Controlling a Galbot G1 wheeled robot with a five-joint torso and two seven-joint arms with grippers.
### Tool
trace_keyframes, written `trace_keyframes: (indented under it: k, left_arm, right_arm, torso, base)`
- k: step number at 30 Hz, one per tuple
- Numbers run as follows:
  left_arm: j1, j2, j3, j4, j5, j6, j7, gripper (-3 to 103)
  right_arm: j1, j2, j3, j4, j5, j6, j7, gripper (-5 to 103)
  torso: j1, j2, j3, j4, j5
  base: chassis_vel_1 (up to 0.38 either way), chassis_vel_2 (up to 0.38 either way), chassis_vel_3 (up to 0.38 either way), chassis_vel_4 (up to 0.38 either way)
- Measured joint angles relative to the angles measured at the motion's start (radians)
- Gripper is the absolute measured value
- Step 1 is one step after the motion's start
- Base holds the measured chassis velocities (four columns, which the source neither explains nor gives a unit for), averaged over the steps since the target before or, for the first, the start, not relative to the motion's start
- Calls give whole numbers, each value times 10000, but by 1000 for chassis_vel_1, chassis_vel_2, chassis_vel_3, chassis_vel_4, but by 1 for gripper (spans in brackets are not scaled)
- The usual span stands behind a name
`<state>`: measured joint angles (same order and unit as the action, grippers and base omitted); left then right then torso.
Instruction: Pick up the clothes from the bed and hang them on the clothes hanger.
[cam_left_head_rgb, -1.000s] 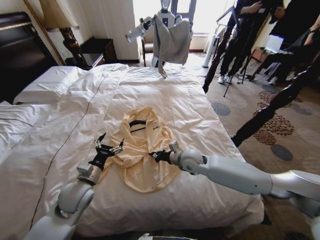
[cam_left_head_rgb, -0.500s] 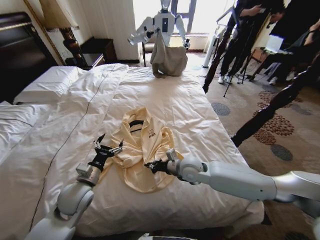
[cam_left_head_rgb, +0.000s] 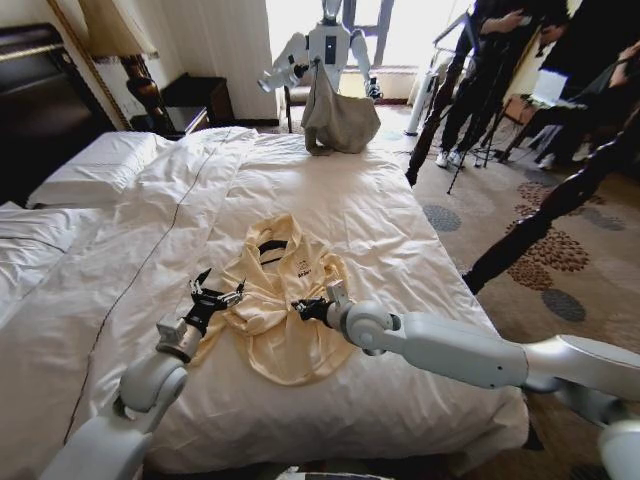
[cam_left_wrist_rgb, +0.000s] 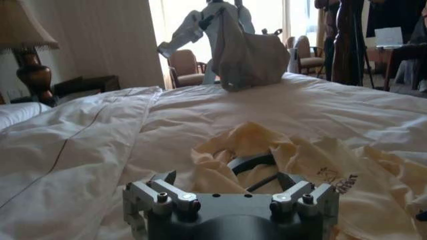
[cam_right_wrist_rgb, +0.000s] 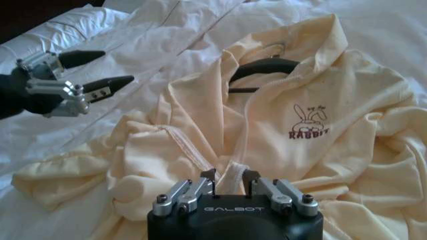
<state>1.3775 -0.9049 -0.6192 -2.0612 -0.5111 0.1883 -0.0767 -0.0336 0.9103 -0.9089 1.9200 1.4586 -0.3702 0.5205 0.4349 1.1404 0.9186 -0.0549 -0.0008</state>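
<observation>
Pale-yellow shirt crumpled on the bed's near half, black hanger inside its collar, left gripper spread apart beside its left edge, right gripper pinched on a front fold

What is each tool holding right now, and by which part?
The right tool is pinched shut on a fold of the yellow garment near its middle front. The left tool is open beside the garment's edge, holding nothing.
</observation>
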Motion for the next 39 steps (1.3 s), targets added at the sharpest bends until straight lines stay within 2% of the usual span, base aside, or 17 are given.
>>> trace_keyframes:
  k: [2, 3, 4, 6, 9, 13, 15, 16, 18, 20, 26, 34, 39]
  left_arm:
    - [-136, 54, -87, 259, -352, 107, -104, 100]
    - [-278, 102, -194, 519, -683, 183, -349, 100]
    - [-278, 102, -194, 519, -683, 183, -349, 100]
    - [-511, 173, -218, 837, -944, 260, -554, 100]
    - [-1032, 289, 52, 1254, -1125, 367, -615, 100]
    - [-1872, 332, 738, 1522, -1417, 598, -609, 100]
    - [-1997, 324, 881, 1536, -1434, 624, -606, 100]
    - [-2235, 290, 1175, 1552, -1441, 659, -600, 100]
    - [-2311, 282, 1270, 1553, -1440, 669, -598, 100]
    - [-2488, 278, 1487, 1553, -1436, 701, -581, 100]
    - [-2636, 314, 1577, 1582, -1407, 709, -462, 100]
    - [-3061, 290, 1912, 1746, -1379, 752, -388, 100]
    - [-3639, 175, 2417, 1862, -1396, 884, -438, 100]
  right_arm:
    - [34, 164, 111, -89, 2, 18, -32, 33]
    - [38, 394, 297, -203, 18, 58, -46, 38]
    - [38, 394, 297, -203, 18, 58, -46, 38]
    - [56, 555, 547, -252, 104, 98, -24, 49]
    - [75, 368, 738, -41, 265, 193, 156, 54]
    - [62, -222, 1061, 230, 500, 254, 377, 78]
    - [48, -308, 1114, 251, 535, 254, 432, 78]
    - [17, -452, 1223, 292, 602, 255, 525, 88]
    - [3, -495, 1271, 300, 633, 255, 548, 88]
    - [-23, -600, 1351, 375, 730, 249, 571, 99]
    - [73, -722, 1099, 603, 710, 91, 593, 100]
    - [308, 103, 1401, -457, 160, 65, 735, 100]
    - [235, 157, 1577, -897, -174, 66, 890, 100]
  torso:
    - [-1, 0, 0, 2, 0]
    - [-1, 0, 0, 7, 3]
    - [-1, 0, 0, 7, 3]
    - [0, 0, 0, 15, 1]
    - [0, -1, 1, 13, -1]
    - [-1, 1, 0, 0, 8]
    - [0, 1, 0, 0, 8]
    - [0, 1, 1, 1, 5]
    - [0, 1, 1, 2, 4]
    - [-1, 2, 0, 7, 4]
    - [-2, 2, 0, 4, 4]
    - [-2, 2, 0, 9, 3]
    - [-2, 2, 0, 7, 5]
  base:
    - [0, 0, 0, 0]
    - [0, 0, 0, 0]
    - [0, 0, 0, 0]
    - [0, 0, 0, 0]
    - [0, 0, 0, 0]
    - [0, 0, 0, 0]
    - [0, 0, 0, 0]
    - [0, 0, 0, 0]
    - [0, 0, 0, 0]
    - [0, 0, 0, 0]
    - [0, 0, 0, 0]
    - [0, 0, 0, 0]
    - [0, 0, 0, 0]
